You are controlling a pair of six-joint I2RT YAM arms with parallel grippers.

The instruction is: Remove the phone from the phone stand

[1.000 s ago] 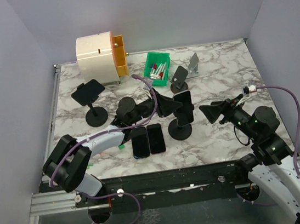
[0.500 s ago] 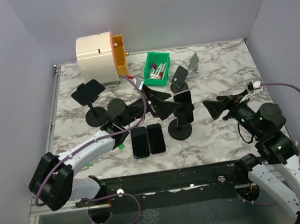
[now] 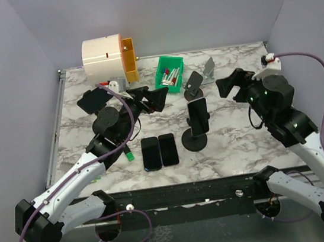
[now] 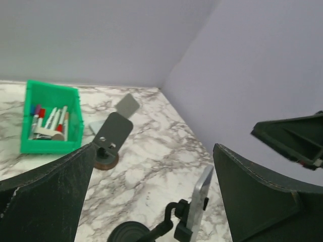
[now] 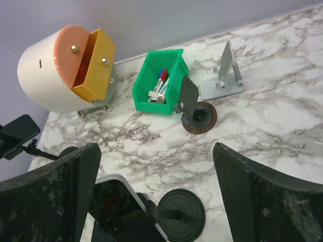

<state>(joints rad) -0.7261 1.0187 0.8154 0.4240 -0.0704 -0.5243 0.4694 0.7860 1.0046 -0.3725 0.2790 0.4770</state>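
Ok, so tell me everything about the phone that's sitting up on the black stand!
The slim black rectangular phone has a dark, shiny screen and a silvery edge, which the left wrist view shows from the side. It stands upright the tall way, tilted back a little, held up on the black stand with a round base near the middle of the marble table. Only that stand touches it.

No readable text or label shows anywhere.
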